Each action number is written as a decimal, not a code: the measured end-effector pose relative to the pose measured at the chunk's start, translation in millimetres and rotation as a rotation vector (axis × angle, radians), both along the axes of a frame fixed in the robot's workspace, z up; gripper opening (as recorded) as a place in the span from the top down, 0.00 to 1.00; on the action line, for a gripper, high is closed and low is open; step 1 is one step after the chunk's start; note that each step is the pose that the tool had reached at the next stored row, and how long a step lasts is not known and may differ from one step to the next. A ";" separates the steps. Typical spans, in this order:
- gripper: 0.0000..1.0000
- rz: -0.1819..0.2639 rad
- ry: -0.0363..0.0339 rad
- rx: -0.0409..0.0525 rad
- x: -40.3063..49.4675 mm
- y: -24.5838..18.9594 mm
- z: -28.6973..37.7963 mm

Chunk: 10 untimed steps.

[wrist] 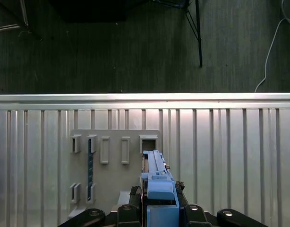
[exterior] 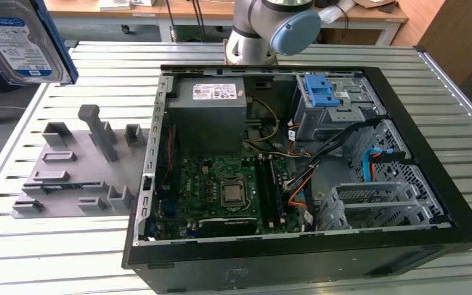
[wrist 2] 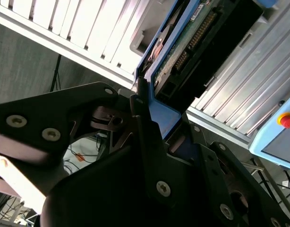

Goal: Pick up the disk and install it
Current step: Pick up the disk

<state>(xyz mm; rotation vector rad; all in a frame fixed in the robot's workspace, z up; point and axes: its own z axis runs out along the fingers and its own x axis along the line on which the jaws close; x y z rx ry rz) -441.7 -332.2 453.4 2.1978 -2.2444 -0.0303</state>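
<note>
Exterior view: I see the disk (exterior: 16, 43) raised off the work surface at about ten o'clock from the open computer case (exterior: 302, 270), label side facing this camera, tilted, with its blue edge towards the case. Below it, at nine o'clock from the case, the grey holder rack (exterior: 64, 178) lies flat on the slatted metal table (exterior: 432, 86), touching nothing I can make out but the table. Inside the case, at roughly one o'clock from the motherboard (exterior: 228, 190), the grey drive bay (exterior: 346, 114) carries a blue latch piece (exterior: 322, 92) on top.

In the second wrist view the gripper (wrist 2: 165, 124) is clamped narrow on the disk, its dark fingers (wrist 2: 141, 111) pressing the blue carrier frame (wrist 2: 157, 43) from either side. In the first wrist view the disk stands edge-on over the rack, clear of it.
</note>
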 end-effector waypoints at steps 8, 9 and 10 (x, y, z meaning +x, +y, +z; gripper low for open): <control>0.64 0.000 0.0001 -0.0001 0.0 0.0 8.3; 0.64 0.000 0.0000 0.0000 0.0 0.0 9.4; 0.64 0.000 0.0000 0.0000 0.0 0.0 10.5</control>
